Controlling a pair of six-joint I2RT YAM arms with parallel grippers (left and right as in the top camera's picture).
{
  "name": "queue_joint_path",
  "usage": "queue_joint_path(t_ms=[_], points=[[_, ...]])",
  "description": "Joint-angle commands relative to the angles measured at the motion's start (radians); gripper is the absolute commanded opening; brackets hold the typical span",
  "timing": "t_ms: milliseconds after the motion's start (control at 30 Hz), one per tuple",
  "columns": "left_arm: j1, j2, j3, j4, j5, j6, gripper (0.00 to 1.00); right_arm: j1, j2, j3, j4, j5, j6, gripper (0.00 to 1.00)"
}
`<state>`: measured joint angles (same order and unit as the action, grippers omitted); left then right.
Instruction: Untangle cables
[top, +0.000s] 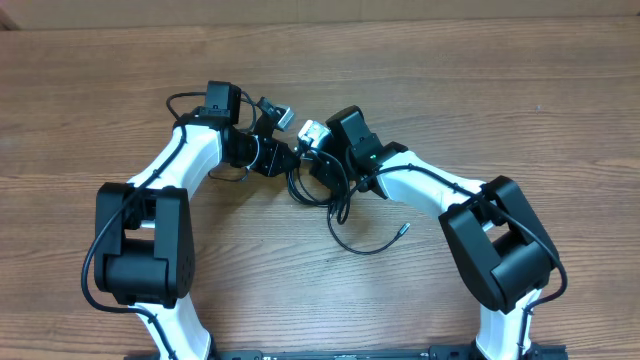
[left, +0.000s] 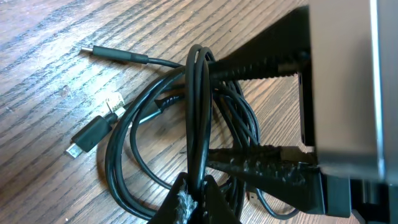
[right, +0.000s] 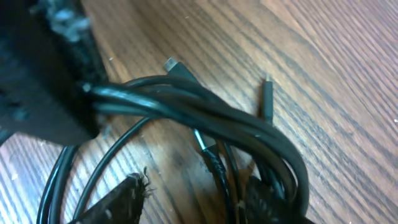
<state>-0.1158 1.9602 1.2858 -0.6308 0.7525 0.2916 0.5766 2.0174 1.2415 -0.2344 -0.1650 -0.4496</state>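
The tangle of thin black cables with small silver plug tips (left: 198, 106) is lying between the two arms on the brown wood-grain surface (left: 43, 81). The left claw (left: 195, 200) is pinching a couple of strands tight, seemingly anchoring the bundle. The right claw (left: 214, 112) is straddling the same loops, jaws part-way apart and not yet clamping. It is probably lining up a second hold so the two can draw the knot apart.
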Motion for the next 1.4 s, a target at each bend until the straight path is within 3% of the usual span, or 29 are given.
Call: queue_joint_path(t_ms=[0,133,267,633,733,867,1033,1167,1267,1367], points=[[0.005,0.008,0.021,0.001,0.026,0.015,0.04,-0.003,0.005,-0.012,0.026,0.032,-0.005,0.55],[0.005,0.008,0.021,0.001,0.026,0.015,0.04,-0.005,0.005,-0.012,0.066,0.06,-0.005,0.66],[0.005,0.008,0.021,0.001,0.026,0.015,0.04,-0.006,0.009,-0.012,0.069,0.06,-0.005,0.72],[0.005,0.008,0.021,0.001,0.026,0.015,0.04,-0.019,0.103,-0.012,0.147,0.064,0.008,0.74],[0.005,0.008,0.021,0.001,0.026,0.015,0.04,-0.024,0.122,-0.012,0.159,0.076,0.047,0.96],[0.005,0.008,0.021,0.002,0.025,0.015,0.04,-0.024,0.143,-0.012,0.14,0.074,0.084,0.96],[0.005,0.008,0.021,0.002,0.023,0.015,0.04,-0.024,0.145,-0.011,0.067,0.066,0.083,0.78],[0.005,0.008,0.021,0.003,0.022,0.015,0.04,-0.024,0.138,-0.003,-0.011,0.005,0.083,0.34],[0.005,0.008,0.021,0.003,0.022,0.015,0.04,-0.024,0.114,0.01,-0.079,-0.061,0.084,0.13],[0.005,0.008,0.021,0.003,0.022,0.015,0.04,-0.024,0.078,0.019,-0.137,-0.152,0.084,0.05]])
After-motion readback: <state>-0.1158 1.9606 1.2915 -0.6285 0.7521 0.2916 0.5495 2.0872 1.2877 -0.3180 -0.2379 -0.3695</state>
